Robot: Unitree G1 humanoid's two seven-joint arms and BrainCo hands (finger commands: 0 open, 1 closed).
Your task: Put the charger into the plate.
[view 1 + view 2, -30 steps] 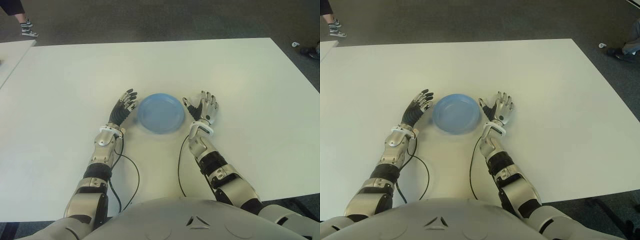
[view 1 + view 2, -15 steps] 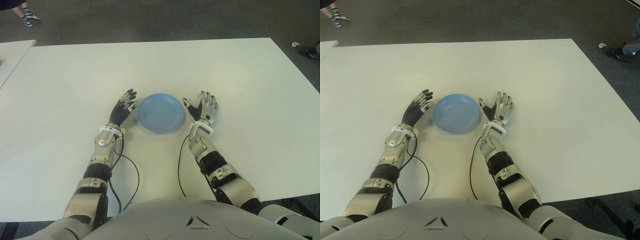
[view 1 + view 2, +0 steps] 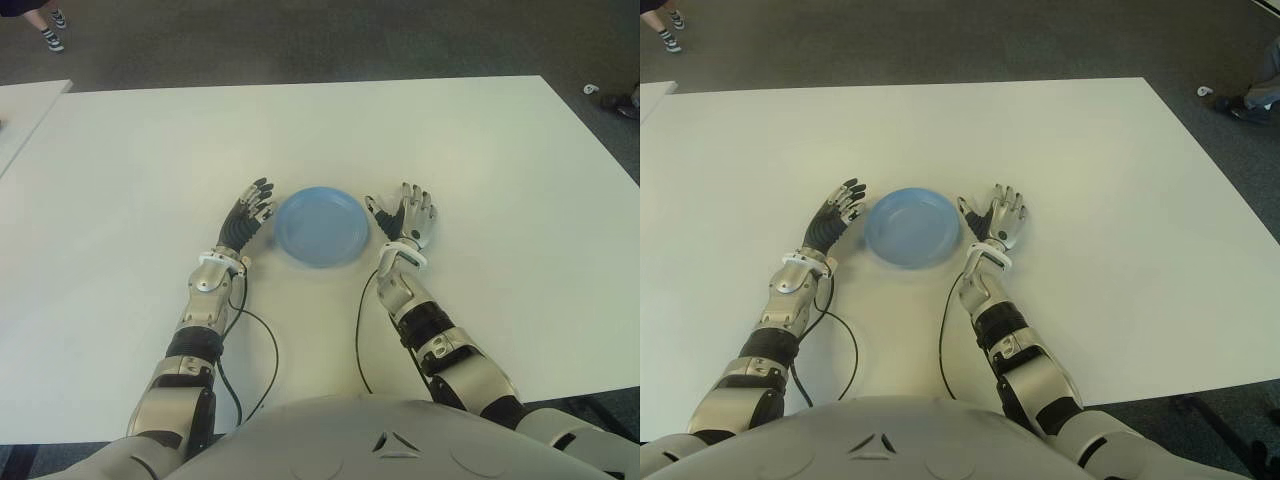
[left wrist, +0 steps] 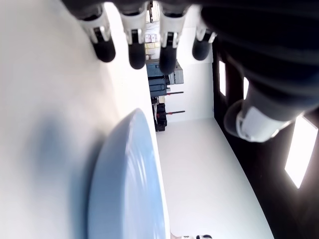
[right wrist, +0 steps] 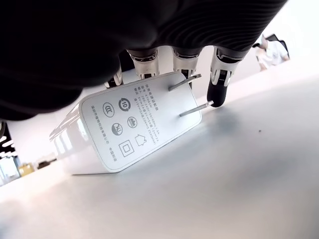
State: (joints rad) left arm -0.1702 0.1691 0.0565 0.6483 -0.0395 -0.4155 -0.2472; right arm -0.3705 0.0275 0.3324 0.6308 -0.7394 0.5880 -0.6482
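A blue plate (image 3: 321, 226) sits on the white table (image 3: 450, 140), between my two hands. The white charger (image 5: 134, 127) appears clearly only in the right wrist view: it lies tilted on the table under my right palm, label side and two metal prongs facing the camera. In the eye views my right hand (image 3: 408, 215) mostly covers it, just right of the plate, fingers (image 5: 220, 84) stretched out past the charger and not curled around it. My left hand (image 3: 250, 212) shows beside the plate's left rim (image 4: 129, 184) with straight fingers (image 4: 102, 40), holding nothing.
Thin black cables (image 3: 268, 345) trail from both wrists back toward my body. A second white table (image 3: 25, 110) stands at the far left. A person's feet (image 3: 50, 30) are on the floor at the top left, and shoes (image 3: 618, 100) at the right edge.
Both hands, the plate and the charger are where they were. Only the person's feet at the top left have shifted.
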